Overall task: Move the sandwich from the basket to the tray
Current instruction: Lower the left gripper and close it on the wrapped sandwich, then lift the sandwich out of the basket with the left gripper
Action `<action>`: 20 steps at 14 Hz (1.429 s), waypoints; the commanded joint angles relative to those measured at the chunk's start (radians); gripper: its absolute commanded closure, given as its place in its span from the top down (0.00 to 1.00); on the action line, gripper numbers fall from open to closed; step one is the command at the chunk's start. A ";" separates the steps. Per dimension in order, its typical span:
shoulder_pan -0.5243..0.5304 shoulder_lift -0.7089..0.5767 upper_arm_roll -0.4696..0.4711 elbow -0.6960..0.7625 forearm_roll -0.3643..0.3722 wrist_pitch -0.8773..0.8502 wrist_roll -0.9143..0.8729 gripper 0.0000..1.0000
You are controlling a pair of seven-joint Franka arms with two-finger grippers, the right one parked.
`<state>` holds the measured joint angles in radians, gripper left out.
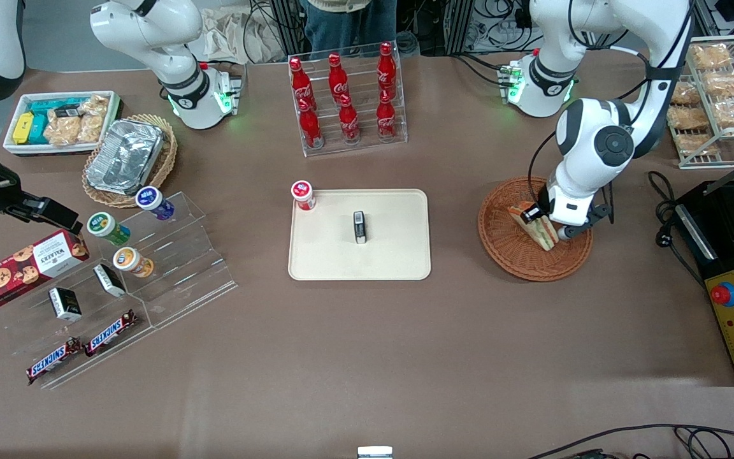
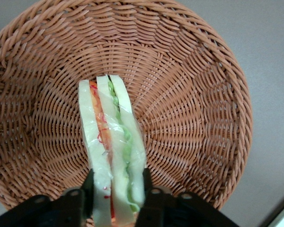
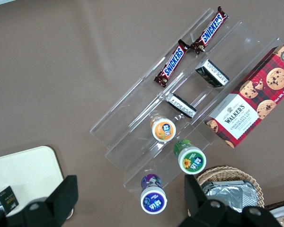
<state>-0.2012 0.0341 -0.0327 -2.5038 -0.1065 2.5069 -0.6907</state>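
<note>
The sandwich [image 1: 536, 224], a wrapped wedge of pale bread with green, orange and red layers, stands on edge in the reddish-brown wicker basket [image 1: 507, 248]. The left arm's gripper [image 1: 548, 224] is down inside the basket and shut on the sandwich. In the left wrist view the two black fingers [image 2: 89, 187] press on both sides of the sandwich [image 2: 111, 142] over the basket's woven floor [image 2: 189, 109], with the gripper [image 2: 117, 189] around the wedge's wide end. The cream tray [image 1: 392, 255] lies beside the basket, toward the parked arm's end.
On the tray stand a red-capped cup [image 1: 303, 194] at one corner and a small black pack [image 1: 359, 227] near the middle. A rack of red cola bottles [image 1: 346, 99] stands farther from the front camera. A black appliance [image 1: 733, 274] sits beside the basket.
</note>
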 commanded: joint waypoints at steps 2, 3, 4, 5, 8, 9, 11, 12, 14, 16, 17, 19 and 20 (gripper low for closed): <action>-0.006 -0.052 0.004 0.032 0.004 -0.040 -0.009 0.09; -0.004 -0.075 0.005 0.054 0.004 -0.106 -0.007 0.00; -0.001 -0.085 0.008 0.092 0.004 -0.165 -0.006 0.00; -0.001 -0.085 0.010 0.143 0.002 -0.224 -0.012 0.00; 0.002 -0.076 0.014 0.339 0.004 -0.441 -0.007 0.00; 0.002 -0.076 0.016 0.403 0.007 -0.515 -0.001 0.00; 0.025 -0.072 0.014 0.526 0.045 -0.603 0.005 0.00; 0.029 -0.072 0.013 0.572 0.051 -0.644 0.016 0.00; 0.029 -0.068 0.013 0.646 0.047 -0.700 0.025 0.00; 0.029 -0.046 0.013 0.693 0.042 -0.741 0.025 0.00; 0.029 -0.036 0.013 0.707 0.048 -0.746 0.025 0.00; 0.029 -0.040 0.013 0.709 0.053 -0.746 0.048 0.00; 0.028 -0.040 0.013 0.708 0.051 -0.753 0.065 0.00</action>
<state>-0.1755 -0.0241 -0.0172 -1.8337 -0.0684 1.7902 -0.6599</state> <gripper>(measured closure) 0.855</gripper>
